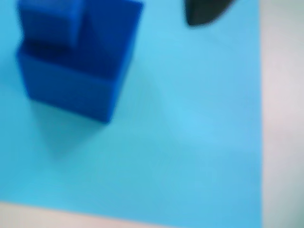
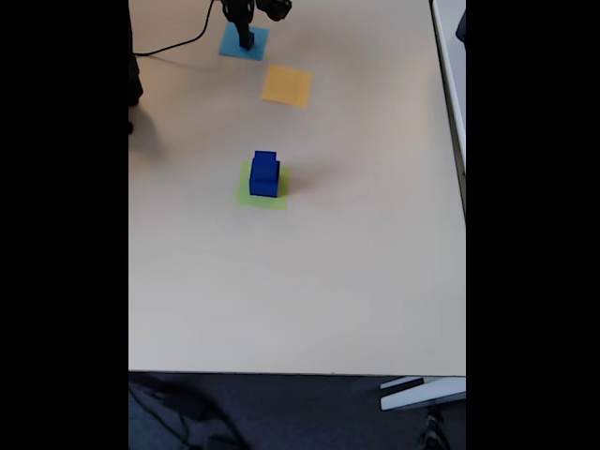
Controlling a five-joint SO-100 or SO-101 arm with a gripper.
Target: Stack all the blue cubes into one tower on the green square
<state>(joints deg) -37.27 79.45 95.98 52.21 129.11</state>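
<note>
Fixed view: on my worktop (image 2: 356, 281), two stacked cubes (image 2: 265, 174) stand on the near paper square (image 2: 246, 195). The middle paper square (image 2: 286, 85) lies behind it, slightly right. The far paper square (image 2: 258, 49) lies behind that one, to its left, with the gripper (image 2: 246, 39) over it. Wrist view: I see a smaller cube (image 1: 47, 21) on a larger cube (image 1: 71, 85), both on a paper square (image 1: 190, 142), at its upper left.
</note>
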